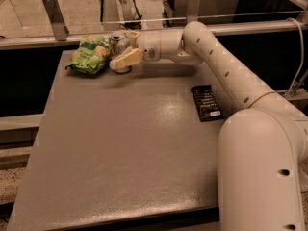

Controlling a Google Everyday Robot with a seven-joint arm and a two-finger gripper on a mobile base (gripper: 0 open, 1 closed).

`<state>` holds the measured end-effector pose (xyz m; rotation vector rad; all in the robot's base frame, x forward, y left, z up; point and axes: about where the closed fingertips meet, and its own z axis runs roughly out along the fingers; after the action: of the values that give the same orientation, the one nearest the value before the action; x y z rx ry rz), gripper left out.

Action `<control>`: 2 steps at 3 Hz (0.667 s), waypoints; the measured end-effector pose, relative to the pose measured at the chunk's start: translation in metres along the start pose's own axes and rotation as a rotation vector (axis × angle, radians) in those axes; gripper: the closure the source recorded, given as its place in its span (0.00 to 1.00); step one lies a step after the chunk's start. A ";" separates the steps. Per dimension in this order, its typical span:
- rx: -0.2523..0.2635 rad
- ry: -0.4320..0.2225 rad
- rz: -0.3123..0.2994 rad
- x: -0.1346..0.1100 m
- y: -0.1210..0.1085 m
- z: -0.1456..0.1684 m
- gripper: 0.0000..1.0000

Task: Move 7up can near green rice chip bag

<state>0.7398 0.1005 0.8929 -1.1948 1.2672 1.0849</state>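
The 7up can [116,41] stands upright at the table's far left, its silver top showing, right beside the green rice chip bag [89,55]. The bag lies flat at the far left corner, and the can is touching or almost touching its right edge. My gripper [120,50] reaches in from the right and is open around the can. One cream finger [126,59] is in front of the can and hides its lower side; the other finger is behind it.
A flat black wrapped bar [206,102] lies on the grey table [120,148] at the right, below my arm [226,61]. A metal rail with a glass pane [72,38] runs along the table's far edge.
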 end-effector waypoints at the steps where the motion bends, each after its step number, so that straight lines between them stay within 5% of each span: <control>1: 0.029 0.002 -0.043 -0.007 0.006 -0.020 0.00; 2: 0.100 0.033 -0.105 -0.020 0.022 -0.064 0.00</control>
<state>0.7109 0.0398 0.9155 -1.1945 1.2547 0.9186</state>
